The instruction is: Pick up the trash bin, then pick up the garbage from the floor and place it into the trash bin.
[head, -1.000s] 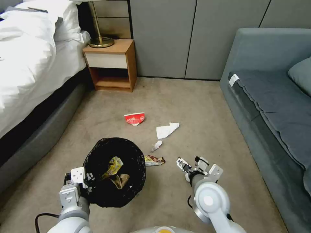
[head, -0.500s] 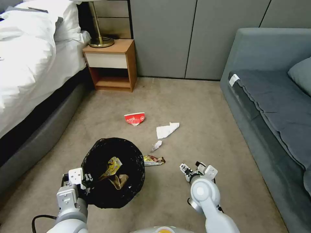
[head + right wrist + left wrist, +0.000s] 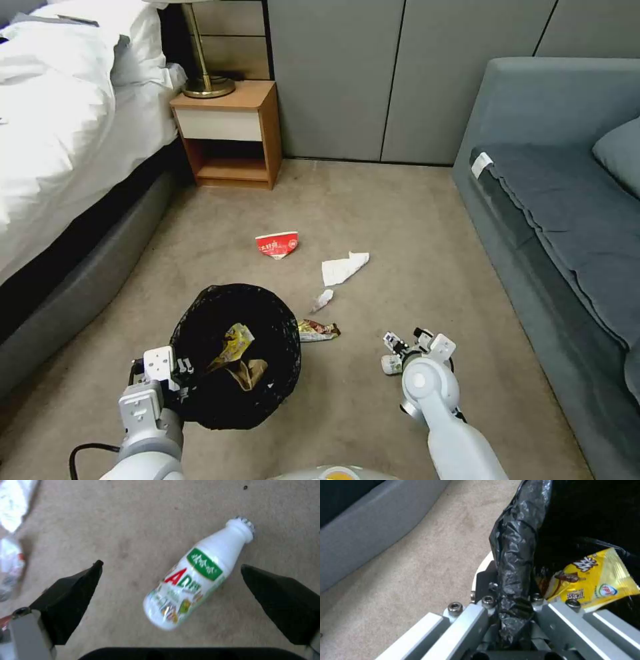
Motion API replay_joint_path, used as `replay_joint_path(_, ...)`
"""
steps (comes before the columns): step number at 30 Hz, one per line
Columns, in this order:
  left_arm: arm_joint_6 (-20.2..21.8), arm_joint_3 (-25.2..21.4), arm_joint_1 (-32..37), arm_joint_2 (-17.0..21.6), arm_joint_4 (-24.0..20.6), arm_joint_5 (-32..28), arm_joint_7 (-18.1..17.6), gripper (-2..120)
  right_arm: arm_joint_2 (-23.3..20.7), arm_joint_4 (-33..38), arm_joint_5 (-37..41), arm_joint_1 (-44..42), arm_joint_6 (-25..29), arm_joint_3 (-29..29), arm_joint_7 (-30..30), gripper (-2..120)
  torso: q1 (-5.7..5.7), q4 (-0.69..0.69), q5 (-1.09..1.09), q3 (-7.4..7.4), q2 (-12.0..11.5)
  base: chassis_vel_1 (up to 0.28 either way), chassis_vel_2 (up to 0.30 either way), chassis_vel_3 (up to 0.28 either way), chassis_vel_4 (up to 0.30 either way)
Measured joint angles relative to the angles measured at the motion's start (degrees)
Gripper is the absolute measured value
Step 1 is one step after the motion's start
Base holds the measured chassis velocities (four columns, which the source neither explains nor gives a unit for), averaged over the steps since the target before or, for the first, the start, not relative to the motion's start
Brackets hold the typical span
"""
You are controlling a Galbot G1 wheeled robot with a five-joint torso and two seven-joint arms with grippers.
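Bottle (image 3: pixel 193 575), white w/ green label, red "AD", between right gripper (image 3: pixel 173 585) fingers.

The trash bin (image 3: pixel 233 353) has a black crinkly bag, and a bit of white rim (image 3: pixel 483 566) shows under the bag. Inside lie a yellow snack bag (image 3: pixel 593 580) with brown and white marks and a brown wrapper (image 3: pixel 248 371). The floor (image 3: pixel 373 207) is tan carpet. On it sit a red and white paper cup (image 3: pixel 277 244), a white tissue (image 3: pixel 343 268), a small whitish scrap (image 3: pixel 323 299) and a brown and red wrapper (image 3: pixel 317 329). The bottle (image 3: pixel 196 577) is white with a green patch, red letters and small bright pictures. The right claw (image 3: pixel 173 600) has black tips. The left claw (image 3: pixel 515 605) is silver-grey. The couch (image 3: pixel 567 220) is blue-grey, the bed (image 3: pixel 60 120) white, the nightstand (image 3: pixel 230 130) brown wood with a white drawer, the lamp (image 3: pixel 207 83) gold.
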Motion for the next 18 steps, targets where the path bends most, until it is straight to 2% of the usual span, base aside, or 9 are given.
replay_joint_path(5, -0.03, -0.05, 0.07, 0.0, 0.0, 0.08, 0.02, 1, 0.0, -4.42, -0.25, 2.2, 0.11, 0.39, -1.29, 100, 0.0, 0.0, 0.0, 0.0, 0.0, 0.0, 0.0, 0.0, 0.0)
replay_joint_path(7, -0.1, -0.09, 0.24, -0.16, 0.0, 0.23, 0.02, 1, 0.8, -9.46, -1.38, 3.99, 0.37, 0.48, -2.64, 100, 0.0, 0.01, 0.0, 0.0, 0.0, 0.0, 0.0, 0.0, 0.0)
replay_joint_path(13, -0.48, -0.09, 0.81, -0.64, 0.0, 0.76, 0.02, 1, 1.15, -13.81, -3.19, 5.17, 1.98, 0.4, -4.99, 100, 0.0, 0.0, -0.01, 0.0, 0.0, 0.0, 0.0, 0.0, 0.0)
replay_joint_path(15, -0.66, -0.09, 0.97, -0.87, 0.06, 0.96, 0.02, 1, 1.38, -15.27, -3.36, 5.69, 2.25, 0.4, -5.32, 98, 0.0, 0.0, -0.01, 0.0, 0.0, 0.0, 0.0, 0.0, 0.0)
replay_joint_path(18, -0.79, -0.1, 1.19, -1.11, 0.08, 1.16, 0.02, 1, 1.91, -18.64, -4.49, 6.65, 3.62, 0.49, -6.27, 85, 0.0, 0.0, -0.02, 0.0, 0.0, 0.0, 0.0, 0.0, 0.0)
